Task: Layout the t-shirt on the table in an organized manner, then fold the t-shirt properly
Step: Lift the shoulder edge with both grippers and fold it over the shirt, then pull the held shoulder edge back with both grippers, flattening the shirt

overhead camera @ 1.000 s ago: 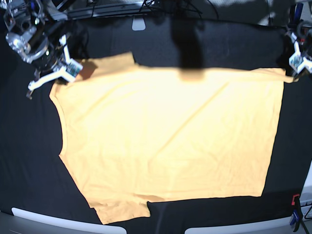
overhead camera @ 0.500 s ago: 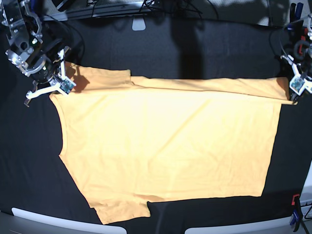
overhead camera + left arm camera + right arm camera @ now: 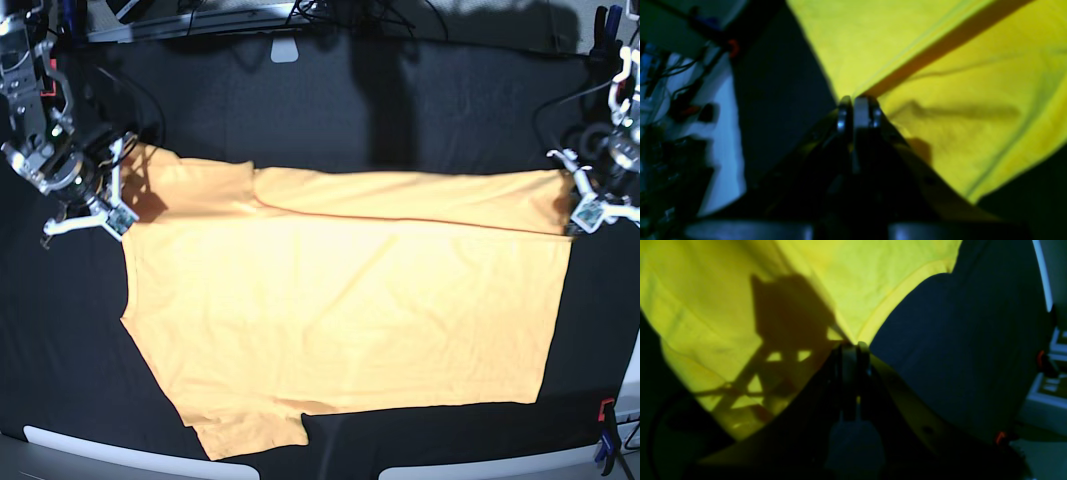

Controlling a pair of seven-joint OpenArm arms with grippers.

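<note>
On the far left of the base view, bare black desk (image 3: 55,340) runs down beside the t-shirt (image 3: 350,320), a wide band of dark surface out to the picture's edge. Above it comes the right pincer (image 3: 855,346), closed and gripping the cloth at the neck end! The right wrist view shows the curved neckband (image 3: 897,296) running away from its tips, and a broad shadow falling over the fabric next to it.

Moving across, one sleeve (image 3: 245,435) pokes out at the lower left, its cuff near the pale bar (image 3: 140,455) along the near edge: a narrow strip of black between them. And the middle? The t-shirt lies across the centre of the desk, long axis left to right, neck pointing left, hem right (a shirt lying sideways, then). A fold line stretches nearly straight between the two pincers, sloping slightly down to the right, with a band of cloth above it. Beyond that band, a deep stretch of black reaches the far side.

Over on the right, it's the left pincer (image 3: 857,100), also closed, gripping the fold at the hem corner! Below, the hem (image 3: 553,330) runs down; between it and the red and blue clamp (image 3: 609,430) at the lower right, dark desk shows again.
</note>
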